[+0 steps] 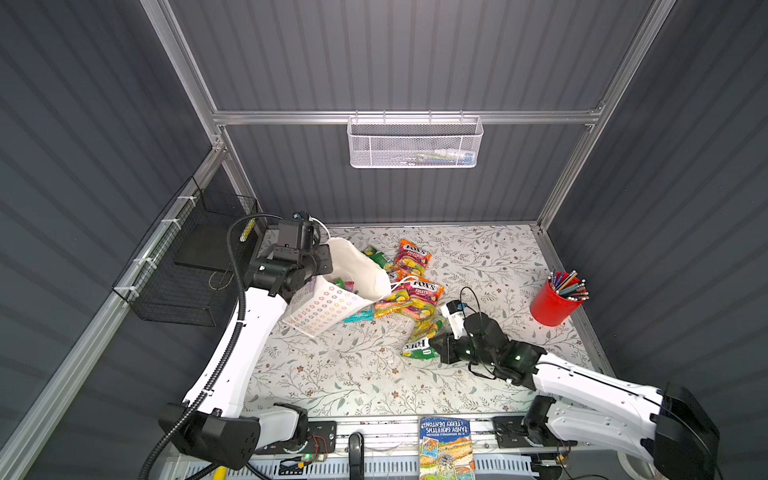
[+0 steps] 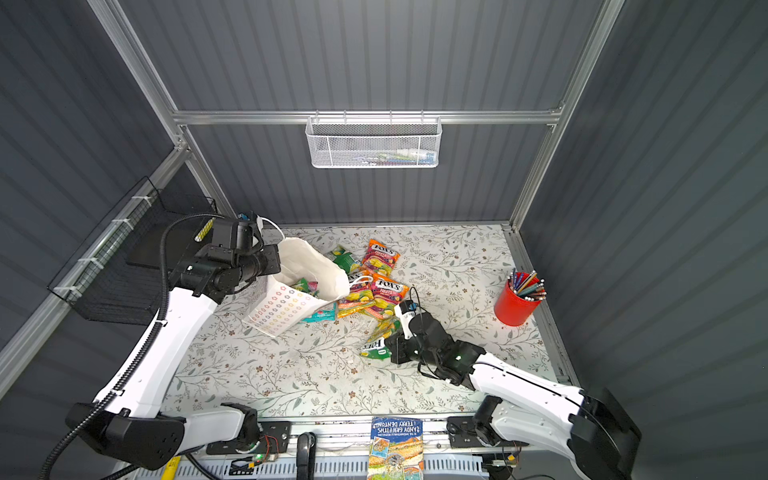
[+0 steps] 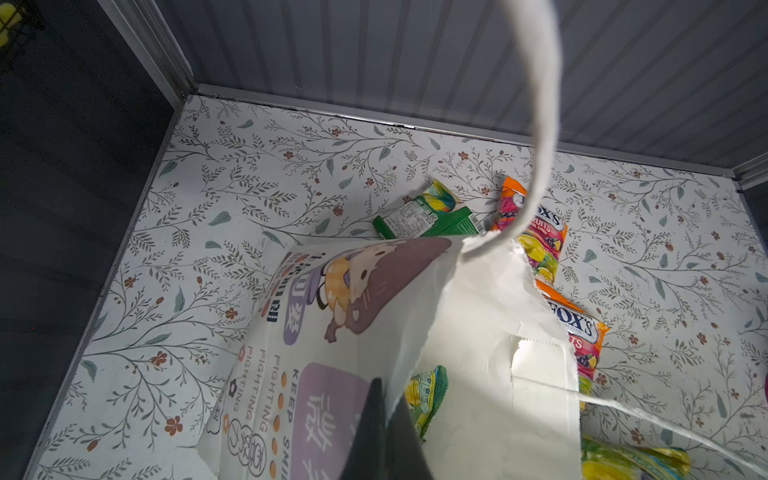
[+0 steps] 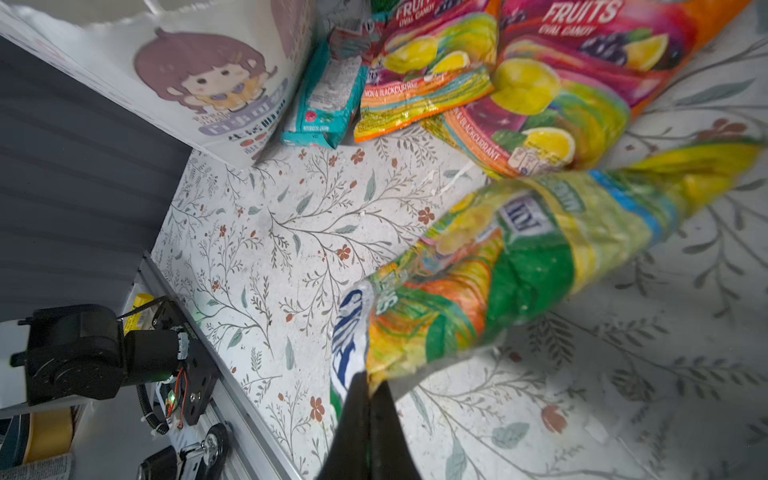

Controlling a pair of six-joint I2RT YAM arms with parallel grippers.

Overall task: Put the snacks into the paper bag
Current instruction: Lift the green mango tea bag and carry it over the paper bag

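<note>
The white paper bag (image 1: 322,309) leans open-mouthed at the table's back left, and my left gripper (image 3: 384,401) is shut on its rim. A green-yellow packet (image 3: 428,386) lies inside it. Loose snacks sit to its right: three orange-pink FOX'S packets (image 1: 412,255) (image 1: 422,293), a green one (image 1: 376,255) and a teal one (image 1: 357,316). My right gripper (image 4: 370,380) is shut on the end of a green-yellow FOX'S packet (image 4: 519,257), right of the bag (image 4: 208,83). In both top views this gripper (image 1: 434,345) (image 2: 388,347) is at mid table.
A red pencil cup (image 1: 552,305) stands at the right edge. An illustrated book (image 1: 446,449) lies on the front rail. A white mesh basket (image 1: 413,143) hangs on the back wall, and a black wire basket (image 1: 195,266) on the left wall.
</note>
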